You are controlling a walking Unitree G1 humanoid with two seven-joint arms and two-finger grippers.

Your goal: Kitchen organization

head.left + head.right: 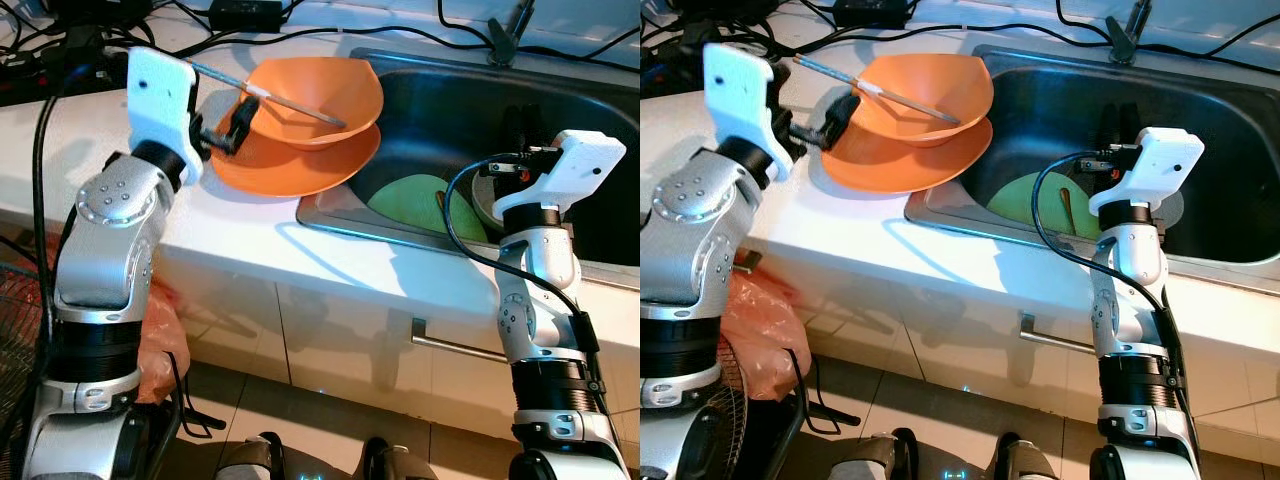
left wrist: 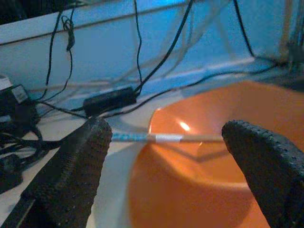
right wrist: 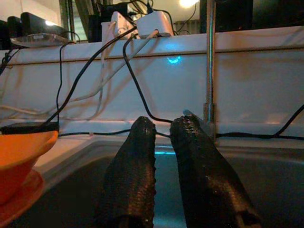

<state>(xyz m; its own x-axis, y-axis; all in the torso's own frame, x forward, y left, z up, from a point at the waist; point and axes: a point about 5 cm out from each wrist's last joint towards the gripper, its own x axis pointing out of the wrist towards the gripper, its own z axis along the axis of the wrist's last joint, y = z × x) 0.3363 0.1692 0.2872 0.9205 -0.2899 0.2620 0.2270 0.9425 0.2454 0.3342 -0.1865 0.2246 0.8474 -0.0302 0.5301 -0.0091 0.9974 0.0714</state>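
Observation:
An orange bowl (image 1: 315, 95) sits on an orange plate (image 1: 290, 165) on the white counter, just left of the sink. A thin stick (image 1: 290, 102) with a pale band lies across the bowl's rim. My left gripper (image 1: 225, 125) is open at the bowl's left edge. In the left wrist view the stick (image 2: 166, 138) runs across the gap between its fingers, a little beyond them; whether it touches is unclear. My right gripper (image 1: 1118, 125) hangs over the sink, fingers (image 3: 137, 156) shut with nothing in them.
The steel sink (image 1: 450, 90) holds a green plate (image 1: 410, 200) with a brownish utensil on it, beside a grey dish. A faucet (image 1: 505, 40) stands behind. Cables and a power adapter (image 1: 245, 12) clutter the back. Below are a cabinet handle (image 1: 455, 345) and an orange bag (image 1: 160, 340).

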